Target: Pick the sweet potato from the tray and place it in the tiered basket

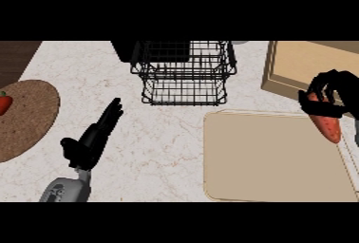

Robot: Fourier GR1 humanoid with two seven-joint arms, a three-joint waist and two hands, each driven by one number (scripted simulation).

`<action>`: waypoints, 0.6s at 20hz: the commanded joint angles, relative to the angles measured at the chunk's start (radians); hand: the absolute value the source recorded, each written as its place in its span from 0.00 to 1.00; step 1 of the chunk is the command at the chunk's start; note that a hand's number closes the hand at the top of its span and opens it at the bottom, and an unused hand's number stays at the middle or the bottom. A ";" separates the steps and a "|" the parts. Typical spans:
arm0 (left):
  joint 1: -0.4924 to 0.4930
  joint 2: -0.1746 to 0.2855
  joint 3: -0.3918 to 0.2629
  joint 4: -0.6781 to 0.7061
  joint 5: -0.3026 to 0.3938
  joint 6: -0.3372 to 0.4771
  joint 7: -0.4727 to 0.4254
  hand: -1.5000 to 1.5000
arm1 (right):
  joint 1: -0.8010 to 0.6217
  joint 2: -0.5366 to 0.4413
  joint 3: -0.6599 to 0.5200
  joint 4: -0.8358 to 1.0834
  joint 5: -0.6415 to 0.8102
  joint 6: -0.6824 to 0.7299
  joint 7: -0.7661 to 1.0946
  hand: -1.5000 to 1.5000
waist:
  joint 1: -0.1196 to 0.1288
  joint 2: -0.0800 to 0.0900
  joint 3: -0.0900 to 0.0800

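While the right robot hand (335,90) curls round the sweet potato (328,126) above the tray's (266,161) far right edge, the carry seems underway; next it must travel left to the tiered basket (184,71). The left robot hand (95,137) rests open.

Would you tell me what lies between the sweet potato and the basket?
In the head view, only bare counter separates the sweet potato, held by the right hand, from the basket.

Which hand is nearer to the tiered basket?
Left. The left hand lies open, its fingertips just left of the tiered basket; the right hand holds the sweet potato far to its right.
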 commanded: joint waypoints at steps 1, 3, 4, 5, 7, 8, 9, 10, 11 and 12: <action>0.010 -0.007 -0.001 -0.025 -0.019 0.027 0.008 0.50 | -0.049 -0.012 -0.086 -0.126 -0.093 0.030 -0.027 1.00 | -0.009 -0.006 -0.001; -0.029 0.011 0.028 0.028 -0.001 -0.008 0.003 0.50 | -0.126 -0.014 -0.104 -0.100 -0.089 0.061 -0.011 1.00 | -0.002 0.001 -0.001; 0.058 -0.001 -0.011 -0.056 -0.020 0.006 0.000 0.50 | -0.148 0.031 -0.074 -0.128 -0.068 0.047 0.039 1.00 | 0.009 -0.001 -0.001; 0.034 0.002 0.000 -0.040 -0.015 -0.007 0.002 0.50 | -0.169 0.011 -0.097 -0.139 -0.095 0.108 0.065 1.00 | 0.004 -0.001 -0.001; -0.009 -0.012 0.009 0.030 -0.027 0.002 -0.024 0.50 | -0.242 0.019 -0.094 -0.231 -0.116 0.142 0.222 1.00 | -0.004 -0.001 -0.002; 0.036 -0.020 -0.001 -0.059 -0.020 0.009 0.015 0.50 | -0.241 0.039 -0.113 -0.185 -0.102 0.135 0.180 1.00 | 0.005 0.000 -0.001; -0.062 -0.043 0.010 0.072 -0.047 0.029 -0.022 0.50 | -0.307 0.066 -0.078 -0.183 -0.095 0.150 0.251 1.00 | 0.001 0.002 -0.002; -0.030 0.002 0.028 0.009 0.004 -0.029 0.015 0.50 | -0.413 0.067 -0.084 -0.149 -0.106 0.170 0.319 1.00 | 0.015 0.002 -0.002; -0.023 -0.013 0.017 0.045 -0.028 -0.009 -0.030 0.50 | -0.390 0.126 -0.067 -0.207 -0.083 0.111 0.350 1.00 | 0.006 0.001 -0.002; -0.030 0.008 0.023 -0.042 -0.001 -0.024 0.072 0.50 | -0.454 0.115 -0.092 -0.108 -0.085 0.139 0.326 1.00 | 0.016 0.002 -0.001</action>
